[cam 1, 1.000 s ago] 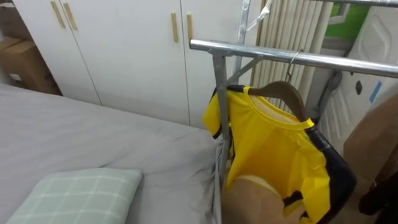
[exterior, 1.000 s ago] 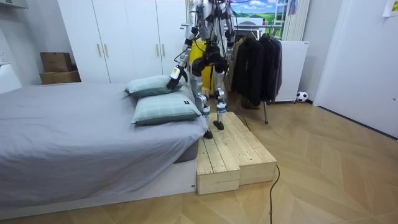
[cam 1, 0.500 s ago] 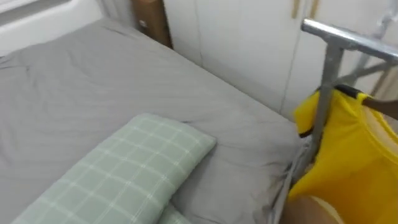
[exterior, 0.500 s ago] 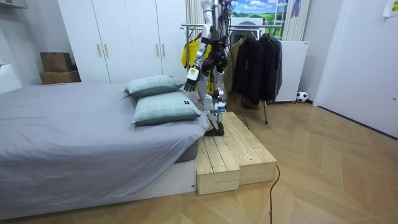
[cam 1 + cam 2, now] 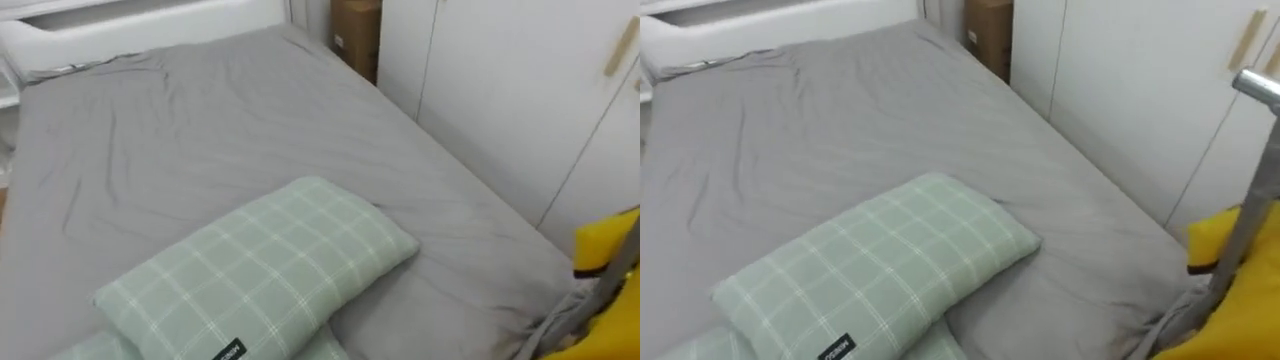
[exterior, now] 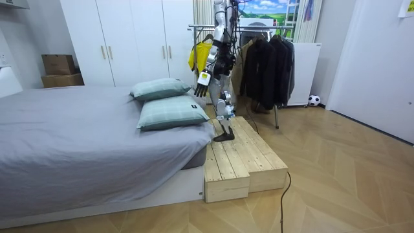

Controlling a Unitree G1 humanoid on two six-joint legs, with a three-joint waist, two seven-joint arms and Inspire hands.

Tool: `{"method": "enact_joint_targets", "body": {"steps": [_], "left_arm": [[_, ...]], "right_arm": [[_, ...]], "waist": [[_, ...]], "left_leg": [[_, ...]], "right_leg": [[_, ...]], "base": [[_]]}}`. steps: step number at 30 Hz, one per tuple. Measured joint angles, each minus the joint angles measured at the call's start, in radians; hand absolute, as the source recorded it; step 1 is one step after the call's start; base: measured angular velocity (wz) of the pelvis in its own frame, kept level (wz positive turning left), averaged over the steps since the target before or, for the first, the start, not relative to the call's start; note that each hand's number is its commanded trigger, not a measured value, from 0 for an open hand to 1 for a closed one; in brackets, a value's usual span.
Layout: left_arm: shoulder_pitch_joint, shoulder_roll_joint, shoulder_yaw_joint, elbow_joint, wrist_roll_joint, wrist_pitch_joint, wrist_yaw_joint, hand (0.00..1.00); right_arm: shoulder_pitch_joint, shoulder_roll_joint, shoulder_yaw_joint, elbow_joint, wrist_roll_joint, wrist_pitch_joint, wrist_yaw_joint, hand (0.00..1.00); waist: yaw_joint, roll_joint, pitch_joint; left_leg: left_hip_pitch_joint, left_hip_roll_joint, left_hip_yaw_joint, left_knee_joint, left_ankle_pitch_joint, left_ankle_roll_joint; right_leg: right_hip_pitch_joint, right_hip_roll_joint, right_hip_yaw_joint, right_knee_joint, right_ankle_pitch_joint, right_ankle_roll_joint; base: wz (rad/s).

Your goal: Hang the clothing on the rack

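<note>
A yellow shirt hangs on a hanger at the end of the metal clothes rack, behind the robot. In the eye views only its yellow edge and a grey rack pole show at the far right. I stand on the wooden platform beside the bed, turned toward the bed. My left hand hangs at my side with relaxed fingers and holds nothing.
A grey bed lies before me with a green checked pillow on its near end. White wardrobe doors and a cardboard box stand behind it. Dark coats hang further along the rack.
The robot has turned from the rack toward the bed, so the eye view swung left from the hung yellow shirt to bed and pillow. The left hand stayed at about the same height.
</note>
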Motion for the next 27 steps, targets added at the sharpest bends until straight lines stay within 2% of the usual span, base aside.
{"method": "enact_joint_targets", "body": {"steps": [2,3,4,5,7,8,10,12,14,17,18,22,25,27], "left_arm": [[0.016,0.003,-0.001,0.005,-0.013,0.000,0.000,0.00],[0.019,0.006,-0.001,0.005,-0.019,-0.001,0.001,0.00],[0.028,0.013,0.000,0.006,-0.025,-0.002,0.003,0.00],[0.043,0.021,0.003,0.008,-0.032,-0.003,0.002,0.00],[0.072,0.025,0.033,0.013,-0.042,-0.004,0.003,0.00],[0.094,0.026,0.064,0.020,-0.042,-0.004,0.004,0.00],[0.126,0.029,0.096,0.036,-0.038,0.002,0.004,0.00],[0.150,0.034,0.100,0.044,-0.031,0.026,0.005,0.00],[0.162,0.032,0.107,0.077,-0.013,0.059,0.003,0.00],[0.174,0.016,0.108,0.080,0.013,0.088,0.001,0.00],[0.175,0.012,0.110,0.080,0.040,0.094,0.001,0.00],[0.162,0.000,0.119,0.078,0.103,0.117,0.007,0.00],[0.131,-0.007,0.128,0.065,0.161,0.151,0.014,0.00],[0.097,-0.008,0.127,0.051,0.207,0.161,0.020,0.00]], "right_arm": [[0.018,0.003,-0.015,0.000,0.017,0.000,-0.001,0.00],[0.021,0.004,-0.018,0.000,0.022,0.000,-0.001,0.00],[0.021,0.007,-0.023,-0.001,0.024,0.000,-0.002,0.00],[0.018,0.007,-0.026,-0.003,0.020,0.000,-0.001,0.00],[0.017,0.008,-0.033,-0.002,-0.005,0.001,0.000,0.00],[0.013,0.011,-0.044,-0.003,-0.022,0.001,0.002,0.00],[0.015,0.016,-0.051,-0.002,-0.039,0.007,0.013,0.00],[0.019,0.020,-0.050,0.002,-0.036,0.023,0.032,0.00],[0.018,0.027,-0.039,0.010,-0.035,0.024,0.040,0.00],[0.015,0.028,-0.022,0.036,-0.031,0.024,0.045,0.00],[0.014,0.028,-0.022,0.044,-0.030,0.026,0.045,0.00],[0.015,0.028,-0.022,0.080,0.007,0.040,0.046,0.00],[0.023,0.030,-0.021,0.086,0.044,0.043,0.049,0.00],[0.026,0.028,-0.020,0.086,0.047,0.043,0.058,0.00]], "waist": [[-0.001,-0.001,0.0025],[-0.004,-0.001,0.0023],[-0.015,-0.003,0.0016],[-0.015,-0.007,0.0022],[0.000,-0.007,0.0006],[0.012,-0.007,0.0003],[0.012,-0.006,-0.0002],[0.013,-0.006,-0.0016],[0.016,-0.014,0.0009],[0.024,-0.022,0.0067],[0.035,-0.025,0.0079],[0.039,-0.025,0.0075],[0.033,-0.025,0.0080],[0.039,-0.024,0.0076]], "left_leg": [[0.008,-0.017,-0.082,0.014,-0.007,0.017],[0.013,-0.021,-0.102,0.013,-0.009,0.021],[0.013,-0.029,-0.150,0.007,-0.012,0.027],[0.013,-0.039,-0.182,0.003,-0.015,0.032],[0.012,-0.050,-0.205,-0.001,-0.016,0.033],[0.011,-0.060,-0.218,0.000,-0.016,0.033],[0.012,-0.071,-0.251,0.001,-0.016,0.033],[0.016,-0.073,-0.281,0.005,-0.015,0.034],[0.013,-0.085,-0.321,0.019,-0.015,0.035],[0.009,-0.094,-0.346,0.021,-0.014,0.036],[0.009,-0.100,-0.353,0.020,-0.014,0.036],[0.008,-0.106,-0.370,0.022,-0.012,0.034],[-0.007,-0.105,-0.385,0.036,-0.013,0.032],[-0.031,-0.101,-0.393,0.057,-0.011,0.028]], "right_leg": [[-0.007,0.012,0.165,0.022,0.004,0.001],[-0.003,0.022,0.207,0.008,0.003,0.003],[0.009,0.048,0.281,-0.051,0.008,0.012],[0.013,0.070,0.336,-0.111,0.032,0.023],[0.039,0.078,0.373,-0.131,0.050,0.045],[0.056,0.082,0.364,-0.147,0.053,0.049],[0.081,0.085,0.349,-0.162,0.055,0.052],[0.098,0.090,0.381,-0.182,0.054,0.053],[0.122,0.094,0.433,-0.209,0.053,0.056],[0.134,0.096,0.443,-0.214,0.051,0.058],[0.140,0.097,0.443,-0.215,0.050,0.060],[0.156,0.101,0.457,-0.242,0.049,0.062],[0.164,0.109,0.470,-0.251,0.048,0.062],[0.148,0.116,0.486,-0.250,0.046,0.063]], "base": [[0.82],[0.88],[0.91],[0.89],[0.49],[0.29],[0.46],[0.52],[0.52],[0.31],[0.20],[0.14],[0.12],[0.17]]}}
